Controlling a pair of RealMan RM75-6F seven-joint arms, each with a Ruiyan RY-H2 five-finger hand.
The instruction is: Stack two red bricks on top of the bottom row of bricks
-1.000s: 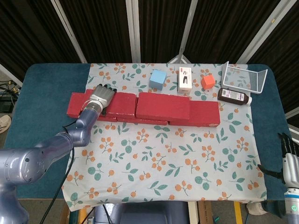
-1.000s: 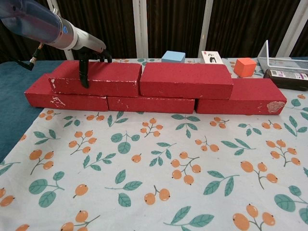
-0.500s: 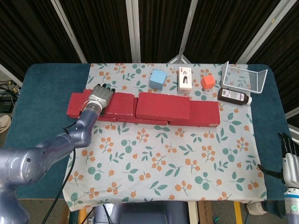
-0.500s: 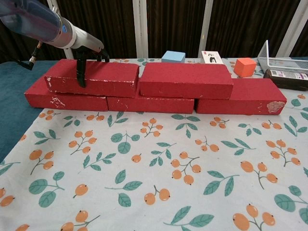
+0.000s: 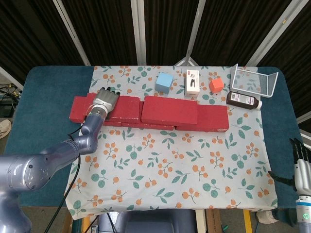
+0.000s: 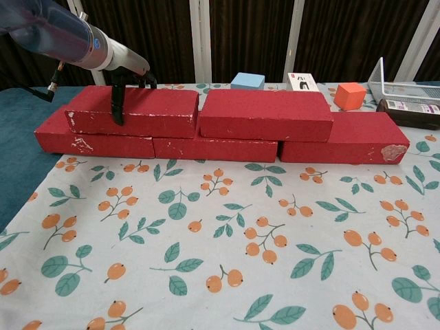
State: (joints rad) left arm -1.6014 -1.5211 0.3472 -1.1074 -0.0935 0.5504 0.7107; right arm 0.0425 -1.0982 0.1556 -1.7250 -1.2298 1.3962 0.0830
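Note:
Three red bricks form the bottom row: left (image 6: 89,143), middle (image 6: 214,148) and right (image 6: 350,141). Two more red bricks lie on top of them, an upper left one (image 5: 125,108) (image 6: 155,110) and an upper right one (image 5: 169,110) (image 6: 265,113), with a thin gap between them. My left hand (image 5: 104,101) (image 6: 127,77) grips the upper left brick near its left end, thumb down the front face and fingers over the back edge. My right hand (image 5: 301,167) hangs off the table's right front corner, fingers apart and holding nothing.
Behind the bricks stand a light blue cube (image 5: 164,82), a small white box (image 5: 193,82) and an orange cube (image 5: 215,85). A dark bottle (image 5: 243,100) lies at the back right beside a clear wire-mesh tray (image 5: 252,80). The flowered cloth (image 5: 194,170) covers most of the table.
The upper left brick has slid slightly to the left with my left hand on it. The right hand has not moved.

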